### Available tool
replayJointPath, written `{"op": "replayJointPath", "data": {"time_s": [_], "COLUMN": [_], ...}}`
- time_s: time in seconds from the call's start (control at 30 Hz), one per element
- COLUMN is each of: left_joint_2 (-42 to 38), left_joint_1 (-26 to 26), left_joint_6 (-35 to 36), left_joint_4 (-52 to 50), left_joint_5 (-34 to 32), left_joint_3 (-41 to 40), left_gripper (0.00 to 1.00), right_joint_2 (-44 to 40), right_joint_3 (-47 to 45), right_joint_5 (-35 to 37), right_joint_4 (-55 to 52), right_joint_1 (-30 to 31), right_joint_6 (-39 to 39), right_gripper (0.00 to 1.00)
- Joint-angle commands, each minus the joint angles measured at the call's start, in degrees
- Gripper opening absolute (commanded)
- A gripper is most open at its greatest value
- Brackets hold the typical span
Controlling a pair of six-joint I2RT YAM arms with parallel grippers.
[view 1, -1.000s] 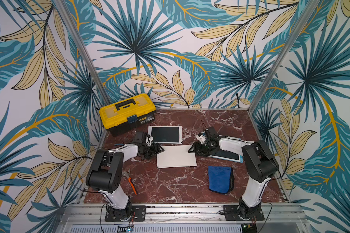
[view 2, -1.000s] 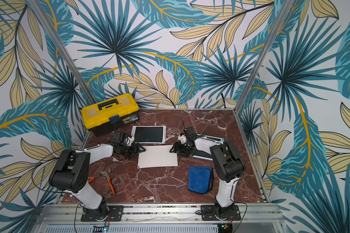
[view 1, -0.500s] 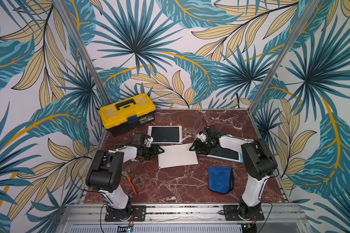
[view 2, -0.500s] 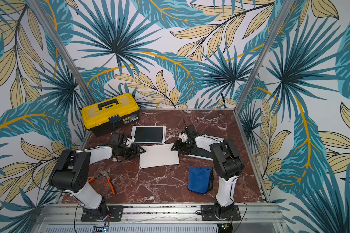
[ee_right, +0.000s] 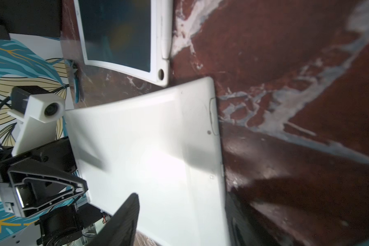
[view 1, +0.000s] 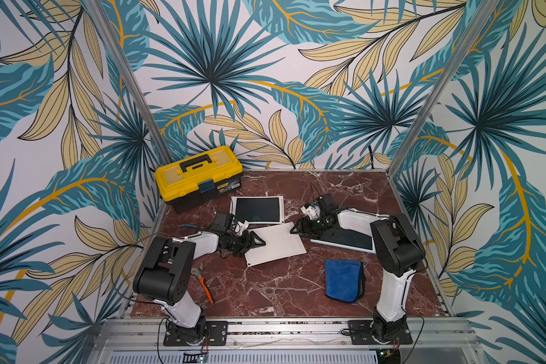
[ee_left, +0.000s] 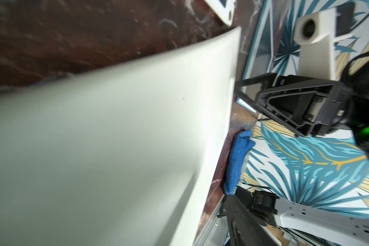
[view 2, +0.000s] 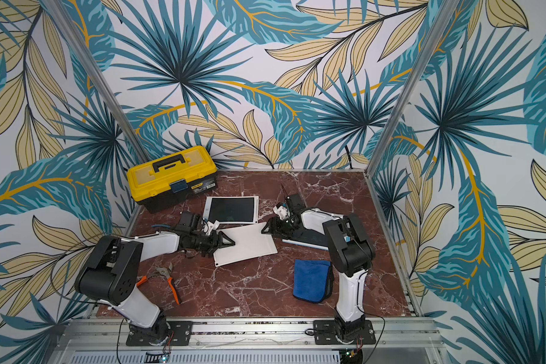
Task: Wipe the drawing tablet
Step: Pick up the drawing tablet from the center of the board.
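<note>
A white drawing tablet (view 1: 276, 247) lies plain side up and askew in the middle of the marble table. My left gripper (view 1: 262, 242) is open on its side, and the tablet's left edge sits between its jaws. Only one finger (ee_left: 243, 219) shows in the left wrist view, standing off the white surface (ee_left: 115, 149). My right gripper (view 1: 293, 231) is open at the tablet's far right corner. In the right wrist view (ee_right: 183, 202) its jaws straddle that edge. A folded blue cloth (view 1: 343, 280) lies apart at the front right.
A second tablet (view 1: 257, 209), white-framed with a dark screen, lies just behind. A blue-edged one (view 1: 347, 241) is under my right arm. A yellow toolbox (view 1: 199, 176) stands at the back left. Orange-handled pliers (view 1: 204, 280) lie by my left arm's base.
The white tablet has turned from square to askew, its left end swinging toward the front. My left gripper moved forward and right with that edge. My right gripper stayed at the far corner.
</note>
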Motion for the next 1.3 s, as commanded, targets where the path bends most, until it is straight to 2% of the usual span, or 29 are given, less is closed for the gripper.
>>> {"op": "replayJointPath", "data": {"time_s": [0.0, 0.2, 0.3, 0.53, 0.73, 0.83, 1.13, 1.27], "left_joint_2": [-3.62, -4.53, -5.33, -7.32, -9.53, -10.07, -10.11, -11.21], "left_joint_1": [-1.44, -1.44, -1.35, 0.22, 1.03, 1.06, 1.02, 0.02], "left_joint_6": [-1.36, -2.84, -3.31, -4.23, -3.93, -3.67, -1.15, 4.98], "left_joint_4": [5.59, 5.6, 5.51, 5.25, 5.22, 5.11, 2.63, -6.1], "left_joint_5": [7.92, 6.92, 6.07, 5.39, 5.77, 5.37, 3.98, 0.17], "left_joint_3": [0.51, 0.44, 0.19, -2.26, -3.96, -4.14, -3.35, 1.76], "left_gripper": [0.65, 0.62, 0.51, 0.34, 0.25, 0.17, 0.16, 0.16], "right_joint_2": [5.41, 4.37, 3.87, 1.66, -0.86, -1.68, -7.99, -15.87], "right_joint_3": [-3.77, -5.27, -5.73, -7.43, -8.13, -8.13, -8.83, -8.95], "right_joint_5": [-1.4, -1.36, -0.87, 1.49, 2.31, 2.28, 5.15, 10.64], "right_joint_4": [-3.02, -2.04, -1.78, -0.01, -0.41, -1.01, -3.65, -7.84], "right_joint_1": [2.26, 2.32, 2.32, 1.92, 1.52, 1.41, 0.39, -2.0], "right_joint_6": [-0.8, -0.67, -0.41, 1.26, 1.18, 1.09, 0.73, 0.52], "right_gripper": [0.66, 0.66, 0.66, 0.66, 0.66, 0.66, 0.65, 0.66]}}
